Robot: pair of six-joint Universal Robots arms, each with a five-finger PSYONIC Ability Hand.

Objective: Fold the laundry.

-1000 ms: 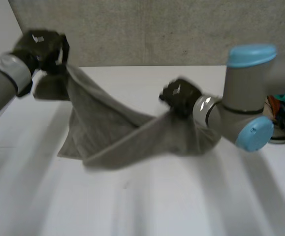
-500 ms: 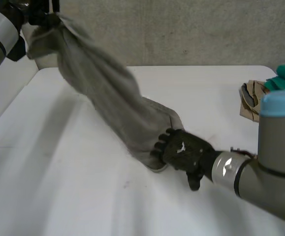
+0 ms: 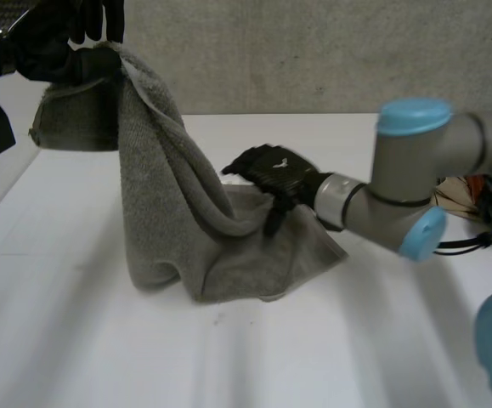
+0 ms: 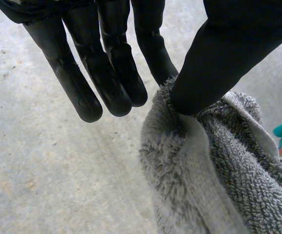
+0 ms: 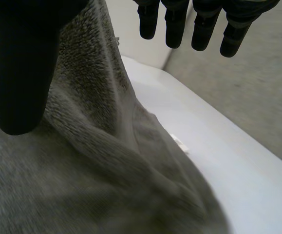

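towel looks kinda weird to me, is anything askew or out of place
Yes: the towel is far from flat. The left hand pinches it high up, so it hangs twisted, its lower part bunched in a heap on the table. The right hand is open over the heap. No damage visible.

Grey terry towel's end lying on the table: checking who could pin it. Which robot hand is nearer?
Right. The right robot hand is at the grey terry towel just above that end; the left robot hand pinches its top corner, high above the white table.
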